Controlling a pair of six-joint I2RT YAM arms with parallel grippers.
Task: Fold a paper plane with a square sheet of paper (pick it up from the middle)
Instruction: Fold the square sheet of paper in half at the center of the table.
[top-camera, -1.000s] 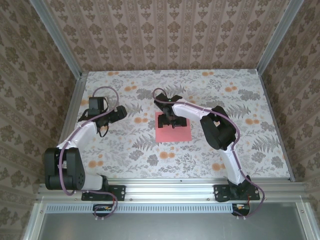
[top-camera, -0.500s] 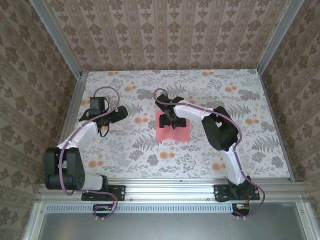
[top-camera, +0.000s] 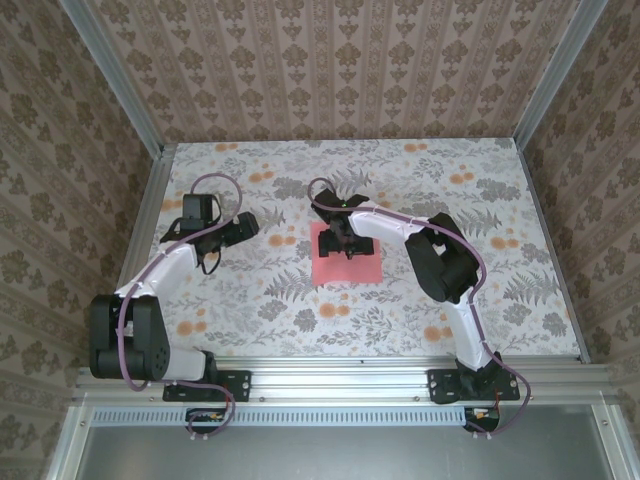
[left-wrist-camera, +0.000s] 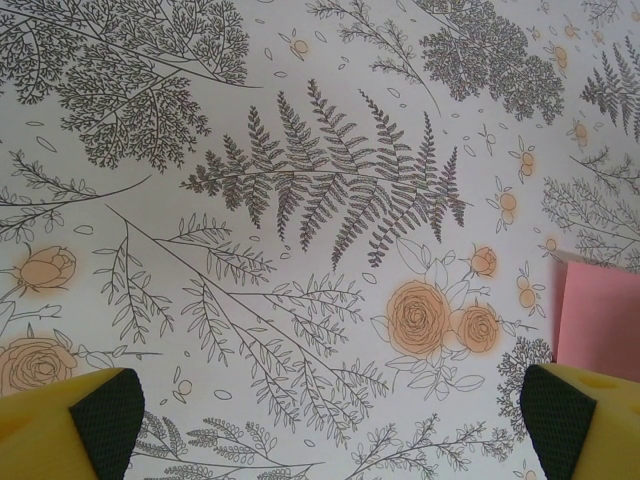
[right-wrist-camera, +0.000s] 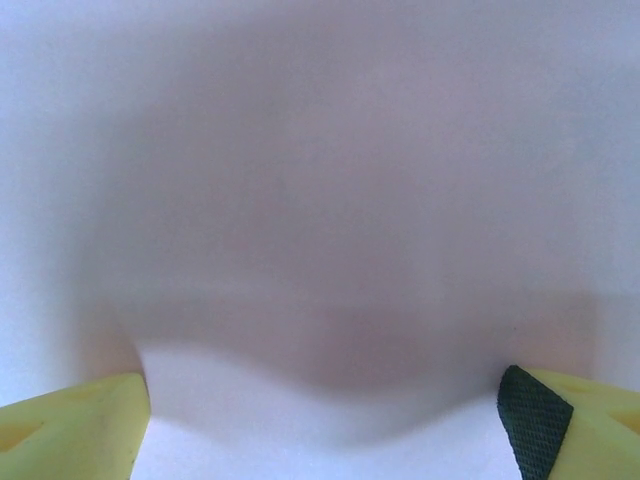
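The flower-printed surface (top-camera: 400, 310) is carrying the square sheet of paper (top-camera: 347, 266), which is lying flat near its middle. The right arm (top-camera: 440, 260) is reaching leftward over it, placing the right end effector (top-camera: 341, 240) close above the sheet's far half. Its yellow fingers (right-wrist-camera: 70, 425) are standing spread wide, and whether they are touching the paper cannot be told. The left end effector (top-camera: 245, 222) is hanging to the sheet's left, apart from it, and it too is spread wide above bare print.
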